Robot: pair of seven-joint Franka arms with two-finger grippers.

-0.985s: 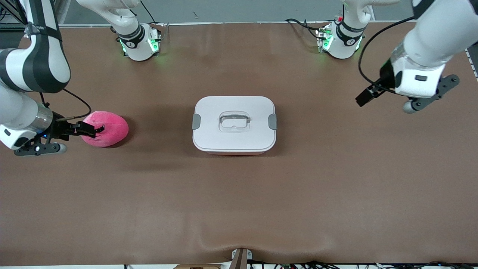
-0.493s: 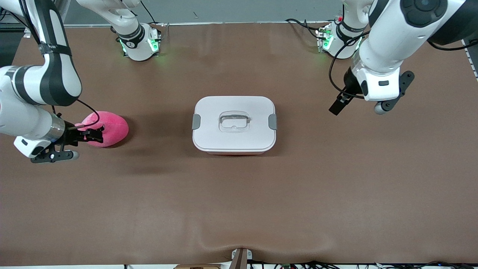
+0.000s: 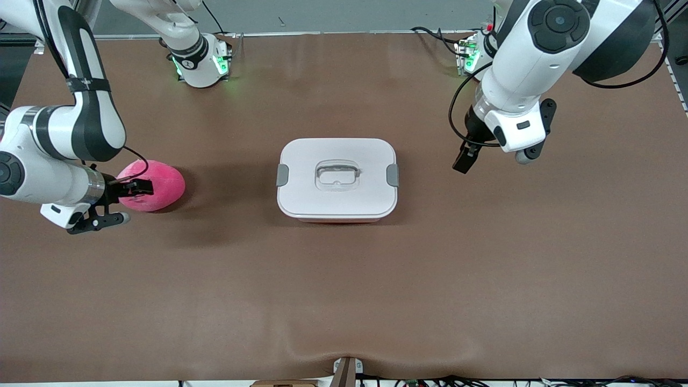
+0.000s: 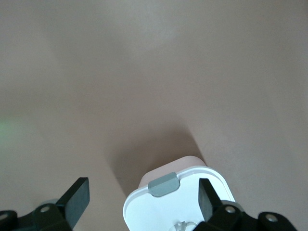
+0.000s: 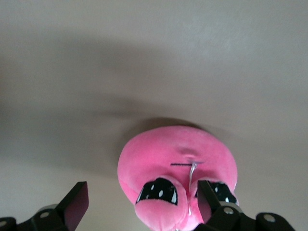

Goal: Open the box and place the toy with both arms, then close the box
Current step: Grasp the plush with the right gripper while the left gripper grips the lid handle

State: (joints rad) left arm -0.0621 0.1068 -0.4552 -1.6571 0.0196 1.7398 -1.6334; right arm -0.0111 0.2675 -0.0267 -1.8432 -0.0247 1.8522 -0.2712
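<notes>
Both arms have shifted since a moment ago: the left arm has swung in from the upper right of the frame toward the box, and the right arm's wrist has drawn closer to the toy.

The box (image 3: 337, 180) sits at the middle of the brown worktop (image 3: 344, 290), its white lid (image 3: 344, 156) on, the grey side clips (image 3: 393, 174) down at each short end and the clear recessed handle (image 3: 337, 175) in the centre of the lid. The toy (image 3: 156, 183), a hot-pink plush blob, lies on the worktop at mid-left of the frame, well apart from the box, toward the right arm's end.

The right tool (image 3: 137, 187) is still well above the toy, over its edge; in the right wrist view the toy (image 5: 178, 175) shows its black eyes between the two spread fingers (image 5: 77, 202), so the tool is released and grips nothing. The left tool (image 3: 465, 158) hangs over bare worktop at the upper right of the frame, near the box's clip end but not touching it. In the left wrist view its fingers (image 4: 79, 195) stand wide apart, released, with the corner of the box (image 4: 192, 197) and one grey clip between them below.
</notes>
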